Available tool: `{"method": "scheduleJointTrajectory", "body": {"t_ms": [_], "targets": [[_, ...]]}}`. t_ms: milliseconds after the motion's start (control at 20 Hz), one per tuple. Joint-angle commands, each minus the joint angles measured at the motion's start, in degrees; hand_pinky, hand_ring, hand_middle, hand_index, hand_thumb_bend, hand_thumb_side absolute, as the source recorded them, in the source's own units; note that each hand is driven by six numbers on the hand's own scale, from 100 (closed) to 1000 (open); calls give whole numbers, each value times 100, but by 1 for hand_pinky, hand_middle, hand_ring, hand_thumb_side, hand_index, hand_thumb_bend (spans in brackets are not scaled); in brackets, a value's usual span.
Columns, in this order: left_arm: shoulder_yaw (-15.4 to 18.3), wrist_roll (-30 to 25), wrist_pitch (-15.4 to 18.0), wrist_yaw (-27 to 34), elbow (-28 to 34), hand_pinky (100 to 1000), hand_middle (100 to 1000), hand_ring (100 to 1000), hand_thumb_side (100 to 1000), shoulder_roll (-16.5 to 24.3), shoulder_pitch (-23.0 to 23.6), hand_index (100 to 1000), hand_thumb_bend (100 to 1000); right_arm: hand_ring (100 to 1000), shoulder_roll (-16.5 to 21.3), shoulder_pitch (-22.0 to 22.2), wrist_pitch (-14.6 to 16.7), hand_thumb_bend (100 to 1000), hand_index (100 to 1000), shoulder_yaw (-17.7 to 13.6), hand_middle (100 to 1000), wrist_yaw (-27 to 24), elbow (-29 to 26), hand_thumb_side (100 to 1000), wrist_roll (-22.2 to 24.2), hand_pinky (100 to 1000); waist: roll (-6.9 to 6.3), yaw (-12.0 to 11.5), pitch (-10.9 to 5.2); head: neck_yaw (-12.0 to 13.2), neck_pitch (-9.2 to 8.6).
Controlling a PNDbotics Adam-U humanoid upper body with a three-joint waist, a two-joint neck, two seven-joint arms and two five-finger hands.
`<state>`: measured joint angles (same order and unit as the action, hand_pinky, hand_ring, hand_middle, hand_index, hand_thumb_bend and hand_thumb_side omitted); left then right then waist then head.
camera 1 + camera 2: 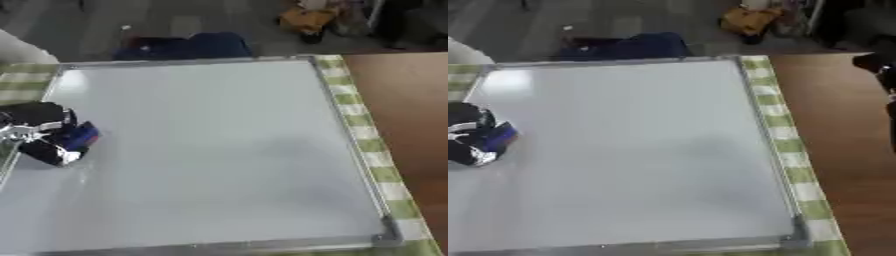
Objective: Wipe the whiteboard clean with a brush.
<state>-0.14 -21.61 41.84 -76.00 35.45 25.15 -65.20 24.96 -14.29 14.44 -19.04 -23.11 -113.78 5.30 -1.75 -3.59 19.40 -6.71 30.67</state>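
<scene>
A robot's left hand (42,132) grips a blue brush (81,136) at the left edge of a whiteboard (219,150).

The metal-framed whiteboard lies flat on a green-and-white checked cloth (367,145), itself spread over a brown wooden table (850,150); the white surface shows only a faint grey smudge near its middle. Beyond the far edge are a grey floor, a dark blue bundle (188,46) and a yellow object (306,20). The hand's fingers are curled around the brush, which rests on the board near its left rim, its exposed end pointing right toward the board's centre; its long axis cannot be judged. A dark part of the right arm (881,67) shows at the right edge of the right eye view; its fingers cannot be made out.
</scene>
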Motion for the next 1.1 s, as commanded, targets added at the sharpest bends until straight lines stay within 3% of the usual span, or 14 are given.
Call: {"method": "scheduleJointTrajectory", "body": {"t_ms": [50, 550, 1100], "targets": [[-119, -463, 463, 73, 76, 640, 197, 401, 620, -72, -8, 164, 227, 644, 102, -32, 2, 223, 586, -66, 504, 36, -81, 1000, -29, 768, 17, 13, -110, -12, 43], [-21, -381, 223, -40, -17, 650, 204, 409, 611, 17, 23, 184, 292, 644, 107, -28, -12, 223, 586, -73, 504, 36, -81, 1000, -37, 768, -3, 15, -120, -34, 43], [214, 318, -362, -767, -310, 668, 222, 425, 634, 165, 54, 198, 355, 643, 115, -33, 13, 231, 585, -79, 500, 51, -81, 1000, -24, 769, 11, 0, -74, -40, 4]]}}
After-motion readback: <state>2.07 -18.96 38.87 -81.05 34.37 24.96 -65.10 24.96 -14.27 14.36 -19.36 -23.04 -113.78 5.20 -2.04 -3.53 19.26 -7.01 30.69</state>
